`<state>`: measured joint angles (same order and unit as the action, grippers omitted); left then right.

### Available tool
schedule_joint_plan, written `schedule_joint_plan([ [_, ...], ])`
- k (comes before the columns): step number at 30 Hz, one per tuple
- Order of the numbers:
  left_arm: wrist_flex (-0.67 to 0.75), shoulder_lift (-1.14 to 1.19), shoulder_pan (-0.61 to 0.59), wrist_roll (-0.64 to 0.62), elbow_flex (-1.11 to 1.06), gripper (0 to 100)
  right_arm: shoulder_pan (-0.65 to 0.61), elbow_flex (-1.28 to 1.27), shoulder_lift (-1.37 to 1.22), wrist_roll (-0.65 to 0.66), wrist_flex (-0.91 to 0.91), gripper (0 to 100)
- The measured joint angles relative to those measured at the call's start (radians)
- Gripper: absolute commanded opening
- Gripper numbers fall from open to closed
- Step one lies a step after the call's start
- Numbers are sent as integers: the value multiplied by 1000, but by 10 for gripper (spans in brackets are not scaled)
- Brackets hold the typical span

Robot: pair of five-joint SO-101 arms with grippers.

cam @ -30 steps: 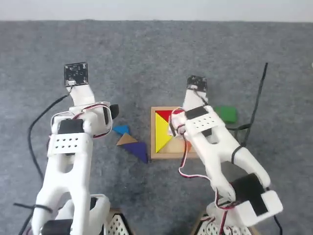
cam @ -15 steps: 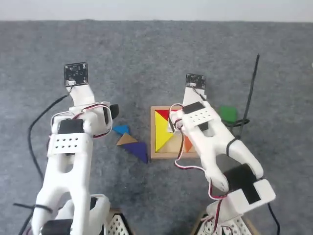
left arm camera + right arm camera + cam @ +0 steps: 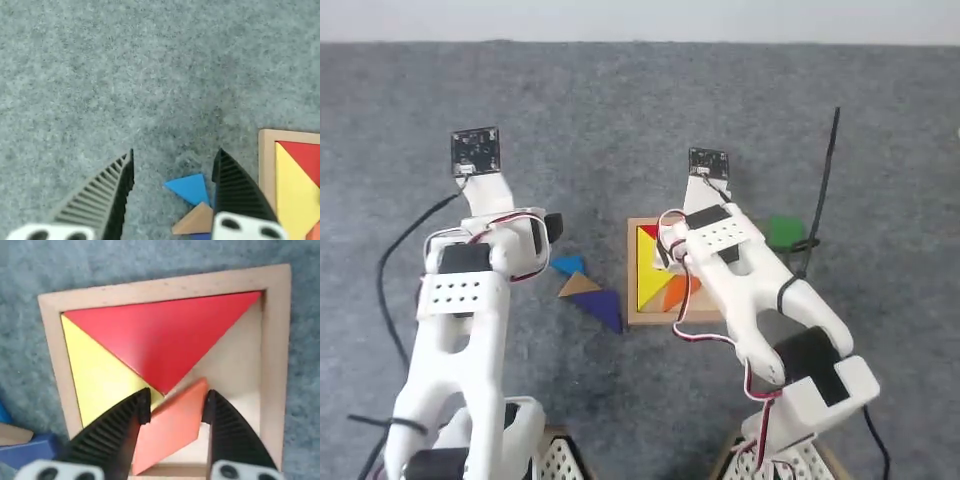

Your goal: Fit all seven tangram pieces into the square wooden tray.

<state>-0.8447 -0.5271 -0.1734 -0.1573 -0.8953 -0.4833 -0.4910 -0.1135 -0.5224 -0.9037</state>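
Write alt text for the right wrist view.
The right gripper holds an orange parallelogram in the square wooden tray, next to a red triangle and a yellow triangle lying in the tray. The tray sits on grey carpet, and a blue piece lies outside it.

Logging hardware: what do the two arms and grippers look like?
The left arm and right arm have white shells with dotted plates, black motors and trailing black cables. The left gripper and right gripper have black ribbed fingers on white bases.
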Motion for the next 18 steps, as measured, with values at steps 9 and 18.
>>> schedule_joint_plan([
  [9, 0, 0, -2, 0, -9, 250, 104, -28, 25, 32, -29, 177],
  [18, 0, 0, -2, 0, -9, 250, 210, -29, 23, 109, 34, 177],
])
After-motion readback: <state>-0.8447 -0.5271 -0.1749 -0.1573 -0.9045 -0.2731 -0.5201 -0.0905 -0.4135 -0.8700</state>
